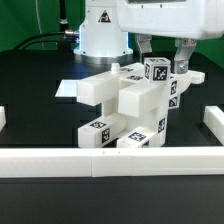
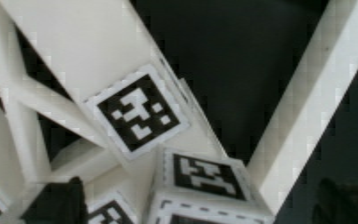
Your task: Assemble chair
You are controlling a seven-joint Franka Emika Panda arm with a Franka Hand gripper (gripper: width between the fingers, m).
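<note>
Just behind the front rail [image 1: 110, 160] in the exterior view, the chair [image 1: 130, 105] slants its long axis from that rail up toward the gripper [image 1: 165, 60], whose fingers [image 1: 187, 52] stand spread, unclenched, astride its top block [image 1: 157, 71]; in the wrist view, its tagged beams [image 2: 140, 112] run steeply diagonal.

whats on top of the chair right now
The pincer hangs open just over the chair's top tagged block; nothing else sits there. Whether it touches the block is hidden from this angle.
</note>
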